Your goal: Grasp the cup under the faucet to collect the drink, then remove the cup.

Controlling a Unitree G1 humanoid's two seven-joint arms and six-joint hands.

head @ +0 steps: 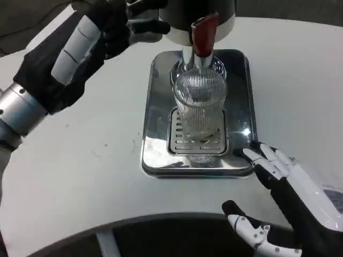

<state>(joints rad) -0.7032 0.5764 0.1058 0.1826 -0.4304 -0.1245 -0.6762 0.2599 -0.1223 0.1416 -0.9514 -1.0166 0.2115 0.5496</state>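
Holding my right hand (pixel 292 184) still, fingers (pixel 266 155) apart and empty, I see the cup (pixel 199 104) just ahead under the faucet (pixel 202 37), ungrasped; my left hand (pixel 115 27) is open and empty.

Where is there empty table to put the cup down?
Bare table lies left of the tray, below the left hand. More bare table lies right of the tray, above the right hand. The tray is crowded: the cup stands on its grate under the faucet.
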